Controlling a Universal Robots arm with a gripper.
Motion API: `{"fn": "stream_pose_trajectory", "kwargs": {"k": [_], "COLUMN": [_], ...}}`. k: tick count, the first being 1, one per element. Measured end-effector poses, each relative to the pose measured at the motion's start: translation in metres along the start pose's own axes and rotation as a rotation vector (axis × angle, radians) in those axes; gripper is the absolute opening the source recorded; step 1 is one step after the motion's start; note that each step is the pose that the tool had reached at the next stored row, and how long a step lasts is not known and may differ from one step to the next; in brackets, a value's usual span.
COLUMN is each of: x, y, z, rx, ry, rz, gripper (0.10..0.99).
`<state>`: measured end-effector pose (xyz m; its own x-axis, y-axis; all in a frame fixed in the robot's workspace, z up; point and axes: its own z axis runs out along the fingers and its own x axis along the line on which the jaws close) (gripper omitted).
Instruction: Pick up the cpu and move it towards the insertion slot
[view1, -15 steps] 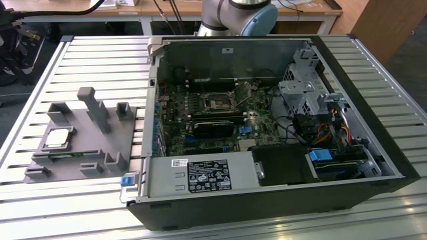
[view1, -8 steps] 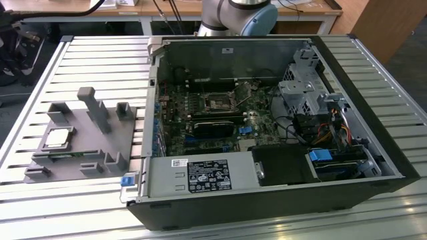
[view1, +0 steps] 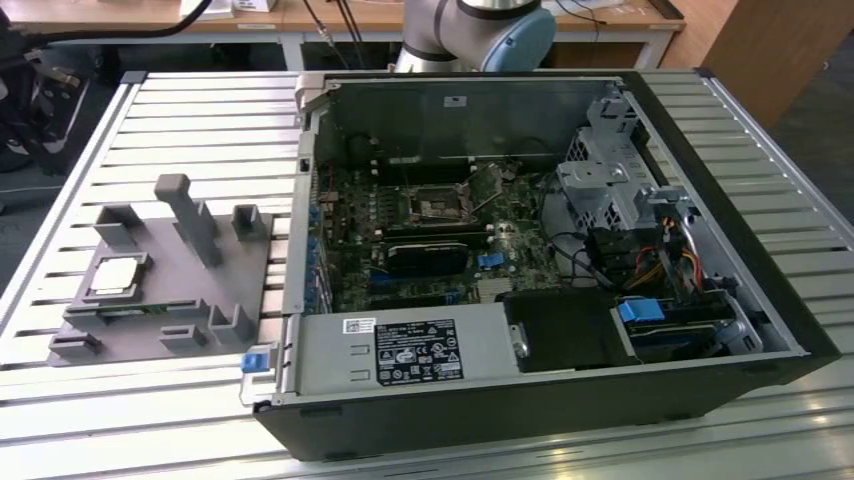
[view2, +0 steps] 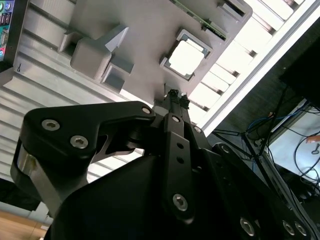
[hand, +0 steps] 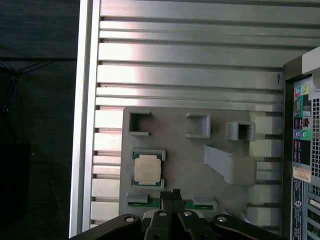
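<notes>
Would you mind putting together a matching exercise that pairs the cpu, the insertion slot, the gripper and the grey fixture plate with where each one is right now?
Things:
1. cpu
2. insertion slot
3. gripper
4. grey fixture plate

Places or states:
A. inside the open computer case
B. on the slatted metal table, at the exterior view's left of the case
C. seated in a square recess of the plate
D. apart from the chip, shut and holding nothing

Pairs: 1-C, 2-A, 3-D, 4-B.
</notes>
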<state>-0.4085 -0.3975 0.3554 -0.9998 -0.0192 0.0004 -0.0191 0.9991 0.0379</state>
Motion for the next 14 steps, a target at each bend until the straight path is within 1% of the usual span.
{"fn": "stream_pose_trajectory", "kwargs": {"k": [14], "x": [0.0006], "y": [-0.0003], "z": [0.0074], "rx": [0.0], "ry": [0.0001], "rz": [0.0], "gripper": [0.106]}}
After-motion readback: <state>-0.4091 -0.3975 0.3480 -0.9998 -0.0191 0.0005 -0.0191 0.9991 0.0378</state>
